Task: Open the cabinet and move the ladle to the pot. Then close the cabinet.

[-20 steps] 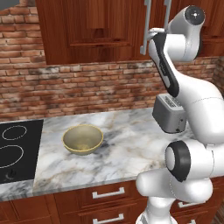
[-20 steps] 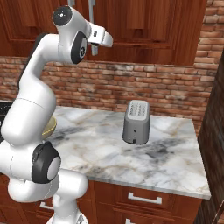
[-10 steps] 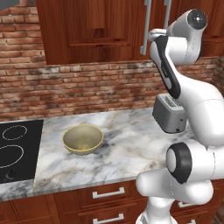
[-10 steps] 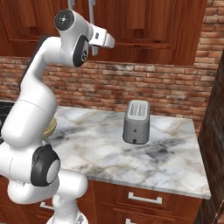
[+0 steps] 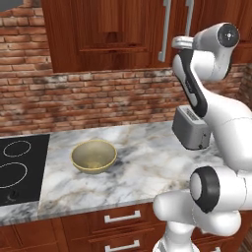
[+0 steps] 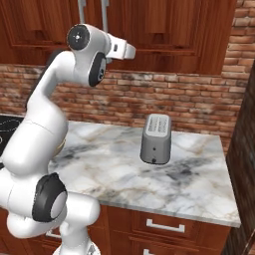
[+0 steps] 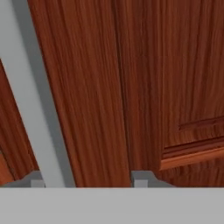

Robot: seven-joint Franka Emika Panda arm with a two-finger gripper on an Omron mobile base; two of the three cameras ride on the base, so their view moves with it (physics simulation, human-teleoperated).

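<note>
Hand at the cabinet (image 5: 113, 39) door
Hand view: fingers (image 7: 140, 178) bottom edge, silver handle (image 7: 37, 113) at left finger; grip cannot be told.

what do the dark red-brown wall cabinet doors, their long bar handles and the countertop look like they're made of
The dark reddish-brown panelled wall cabinet looks like stained wood with a satin finish: vertical grain streaks show close up. The long vertical silver bar handles look like brushed metal, plain matte grey without grain. The white grey-veined countertop looks like polished marble or an imitation of it, judging by its cloudy veining.
</note>
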